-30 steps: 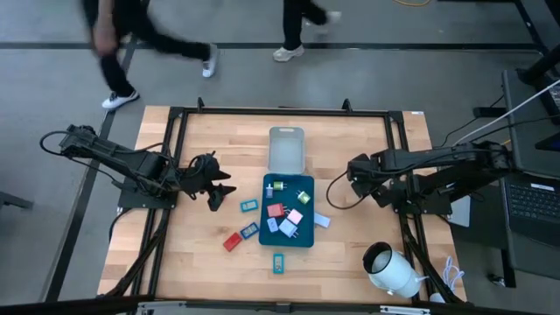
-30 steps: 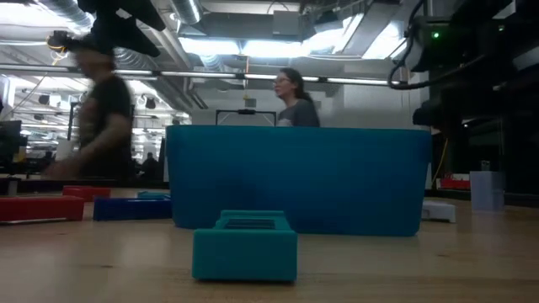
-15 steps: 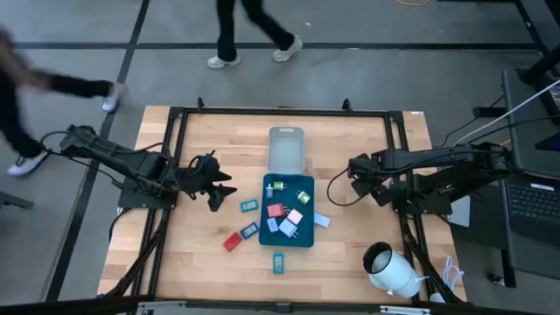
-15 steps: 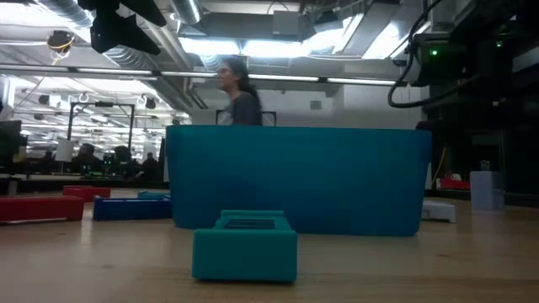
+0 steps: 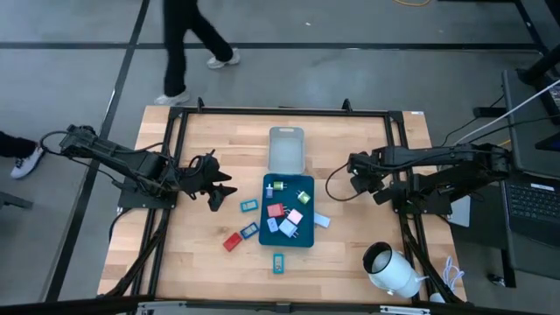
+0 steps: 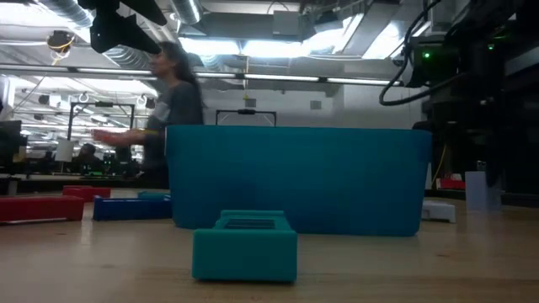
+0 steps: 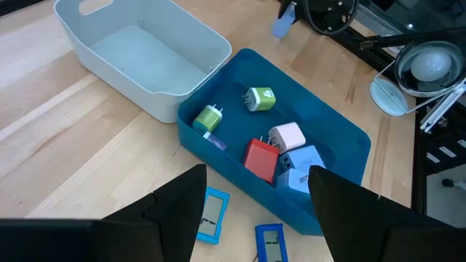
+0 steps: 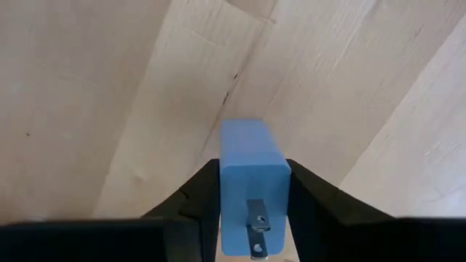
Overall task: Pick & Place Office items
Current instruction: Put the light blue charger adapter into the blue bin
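1. Now the right pincer (image 8: 249,218) clamps a light-blue plug adapter (image 8: 250,182) above bare worktop (image 8: 109,87).
2. Left pincer (image 7: 255,211) hangs open; the teal tray (image 7: 342,138) lies ahead of it.
3. Likely risk: the smooth adapter slipping out, landing outside the tray.

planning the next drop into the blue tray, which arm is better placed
Right. Its gripper is already shut on a light blue charger, beside the blue tray. The left gripper is open and empty, with loose items nearby.
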